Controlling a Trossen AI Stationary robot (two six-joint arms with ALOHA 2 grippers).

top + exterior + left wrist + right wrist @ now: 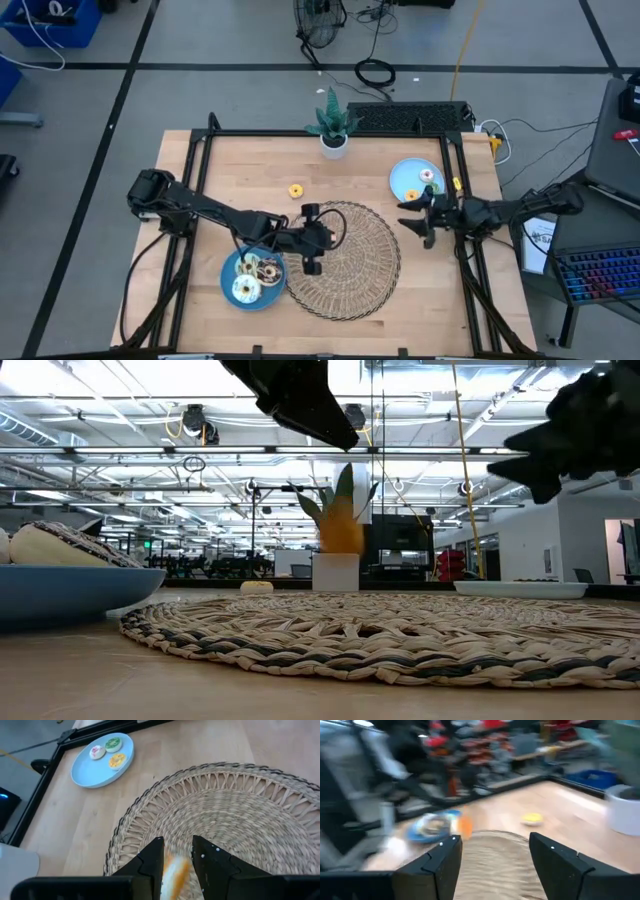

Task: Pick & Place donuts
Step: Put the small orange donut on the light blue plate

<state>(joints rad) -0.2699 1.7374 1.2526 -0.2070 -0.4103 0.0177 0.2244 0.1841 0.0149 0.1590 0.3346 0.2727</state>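
Observation:
My left gripper (326, 238) hangs over the left part of the woven mat (350, 262), shut on an orange-iced donut (175, 871). A blue plate (228, 285) at the near left carries several donuts (256, 272). At the far right, a second blue plate (402, 182) holds three more donuts (110, 751). One yellow donut (296, 190) lies alone on the bare wood behind the mat. My right gripper (416, 216) stands open and empty above the table, between the mat's right edge and the far-right plate. My left gripper pinches the orange donut (176, 868) between its two fingers, which slant down toward the table's right side. The donut stands on edge in the gap, lifted clear above the mat. How far back it reaches, I cannot see.
A white pot with a green plant (333, 128) stands at the table's far edge, in the middle. A black frame (205, 150) runs along the table's sides. Bare wood lies at the far left and along the near right of the mat.

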